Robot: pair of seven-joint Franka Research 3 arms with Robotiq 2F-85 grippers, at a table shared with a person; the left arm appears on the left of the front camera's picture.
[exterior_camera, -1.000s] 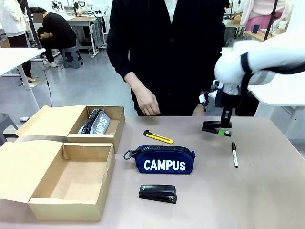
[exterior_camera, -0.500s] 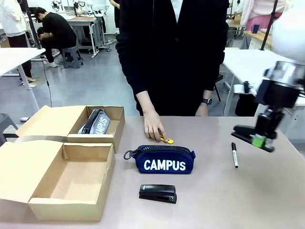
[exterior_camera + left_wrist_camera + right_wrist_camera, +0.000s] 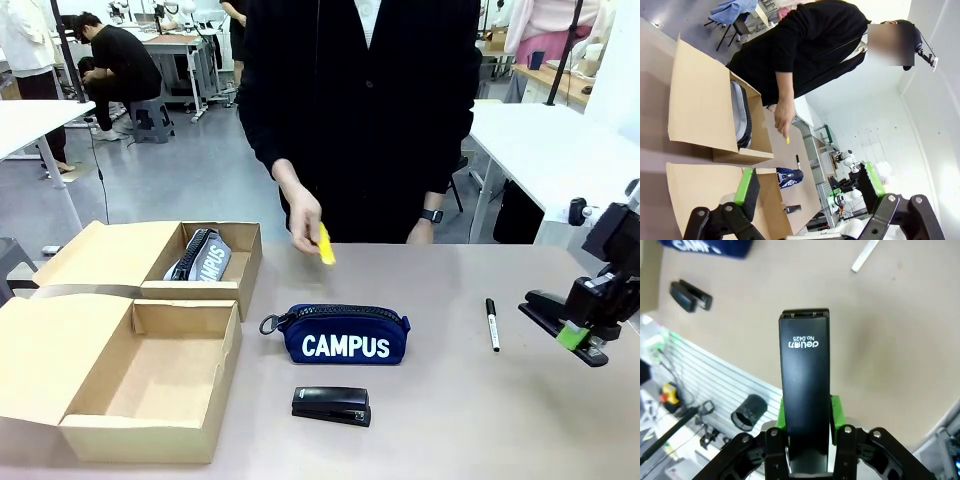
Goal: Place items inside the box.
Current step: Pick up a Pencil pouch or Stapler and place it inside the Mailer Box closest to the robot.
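Right wrist view | right tool (image 3: 809, 416) clenched on black stapler (image 3: 805, 365) | left tool (image 3: 806, 185) released

Box (image 3: 140, 435) matt cardboard; navy pouch (image 3: 345, 335) cloth; held stapler (image 3: 805, 390) smooth black plastic; table (image 3: 480, 420) matt, smooth.

Bright, even light is coming from overhead and washing the desk (image 3: 450, 420) flat. A short soft shadow is sitting under the navy pouch (image 3: 345, 336), well left of the right tool (image 3: 578, 332). The wide lens is bending the cardboard box (image 3: 700, 100) beyond the left tool (image 3: 807, 185), and the pale wall (image 3: 940, 75) past it is glaring white. The held stapler (image 3: 805, 385) is showing crisp print in the right tool, while the desk beyond is looking a little softer
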